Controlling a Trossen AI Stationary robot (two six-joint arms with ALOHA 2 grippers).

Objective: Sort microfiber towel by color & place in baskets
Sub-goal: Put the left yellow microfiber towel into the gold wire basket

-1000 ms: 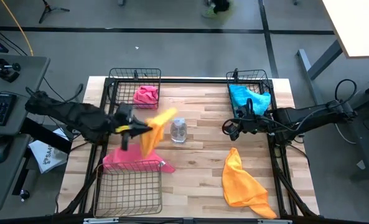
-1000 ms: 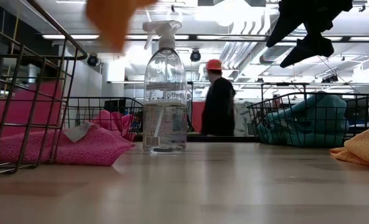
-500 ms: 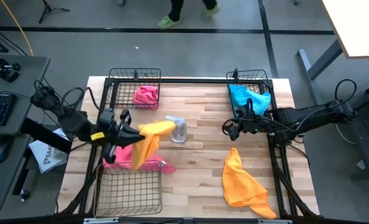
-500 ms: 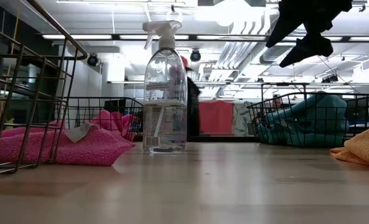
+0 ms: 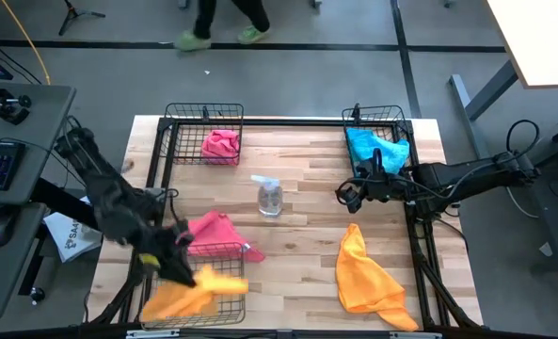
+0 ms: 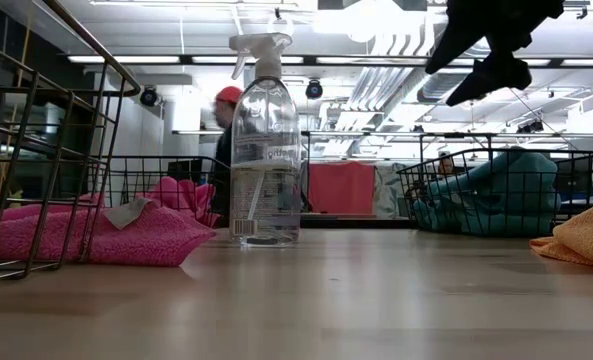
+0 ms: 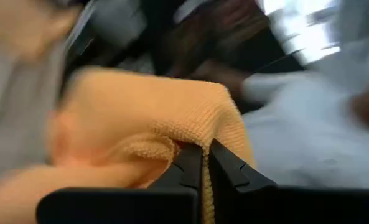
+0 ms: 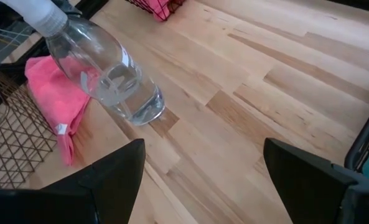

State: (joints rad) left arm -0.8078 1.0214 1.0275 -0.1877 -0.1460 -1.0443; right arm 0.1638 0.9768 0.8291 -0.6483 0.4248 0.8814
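Observation:
My left gripper [image 5: 184,273] is shut on an orange towel [image 5: 192,294] over the near-left basket [image 5: 224,252]. A pink towel [image 5: 216,230] lies on the table against that basket's far wall. The far-left basket [image 5: 170,132] holds a second pink towel [image 5: 220,143]. The far-right basket [image 5: 403,121] holds a teal towel [image 5: 376,147]. Another orange towel [image 5: 367,275] lies on the table at the near right. My right gripper [image 5: 348,196] is open and empty, held above the table in front of the far-right basket. My left gripper pinches a bunched fold of the orange towel [image 7: 183,140] between its two fingertips. The rest of the towel spreads out beyond the fingers, inside the near-left basket's outline. Whether it rests on the basket's floor I cannot tell.
A clear spray bottle [image 5: 270,198] stands upright mid-table between the two arms. Black frame rails run along the table's left and right sides. A person walks across the floor beyond the far edge. Bare wood lies at the near middle.
My left gripper, still shut on the orange towel, has swung from beside the spray bottle toward the table's near-left corner and come over the near-left basket. The towel, which hung high before, has left the low view. The pink towel now lies uncovered.

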